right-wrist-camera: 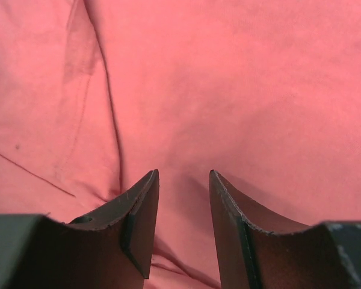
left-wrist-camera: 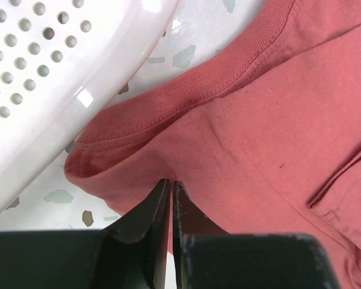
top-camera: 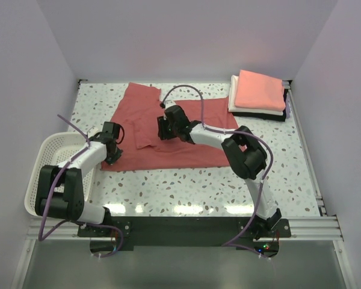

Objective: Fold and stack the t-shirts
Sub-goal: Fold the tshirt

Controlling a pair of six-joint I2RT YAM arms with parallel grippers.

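A brick-red t-shirt [top-camera: 180,129] lies spread on the speckled table, with one side flap folded over its middle. My left gripper [top-camera: 112,156] sits at the shirt's near-left corner beside the basket. In the left wrist view that gripper [left-wrist-camera: 170,182] is shut on a fold of the red cloth [left-wrist-camera: 277,120] near the ribbed hem. My right gripper [top-camera: 164,131] is low over the shirt's middle. Its jaws [right-wrist-camera: 183,173] stand open, with only flat red cloth [right-wrist-camera: 228,78] showing in the gap. Salmon-pink [top-camera: 262,89], white [top-camera: 233,99] and black [top-camera: 259,115] t-shirts are folded and stacked at the back right.
A white perforated basket [top-camera: 45,156] hangs over the table's left edge, its rim [left-wrist-camera: 78,102] close to my left gripper. White walls enclose the table [top-camera: 186,186] on three sides. Purple cables loop above both arms.
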